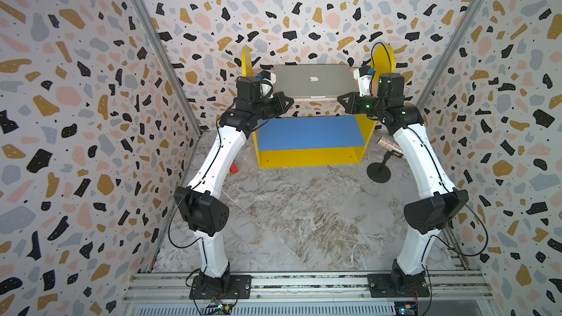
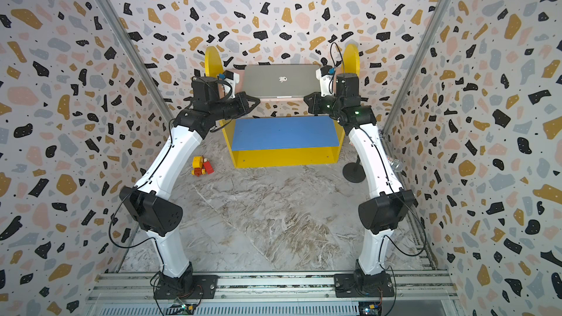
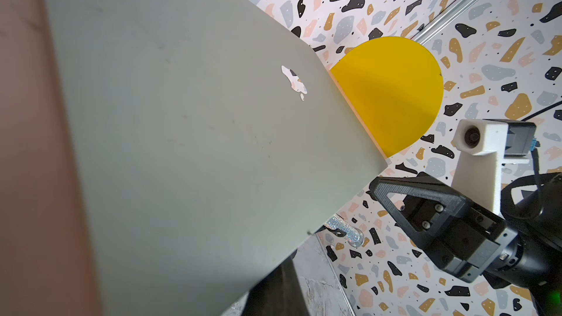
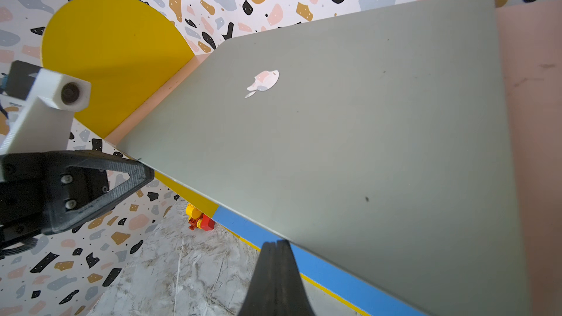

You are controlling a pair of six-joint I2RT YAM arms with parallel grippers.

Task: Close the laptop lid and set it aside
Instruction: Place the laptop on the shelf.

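The laptop (image 1: pixel 304 86) lies shut and flat on the pink top board (image 4: pixel 535 101) of the yellow shelf (image 1: pixel 310 156). Its lid (image 4: pixel 334 147) faces up, logo showing. Its long axis runs across the shelf, from one rounded yellow side panel (image 1: pixel 246 59) to the other (image 1: pixel 383 56), with a long edge along the shelf's open front.

The left gripper (image 1: pixel 289 102) and the right gripper (image 1: pixel 342 99) hang just in front of the shelf's top board, each at a front corner of the laptop with their tips pointing at one another. Both have their fingers pressed together and hold nothing. I cannot tell whether the tips touch the laptop.

Both top views take in the whole shelf, down to its blue lower board (image 1: pixel 307 132), and a black stand (image 1: pixel 378 173) on the marbled surface (image 1: pixel 289 223) by the shelf's right side. The right wrist view shows its own closed fingers (image 4: pixel 276 269) up close. The toy bricks (image 2: pixel 202 167) by the shelf's left side sit plainly in a top view and in the right wrist view, but in a top view the left arm nearly hides them.
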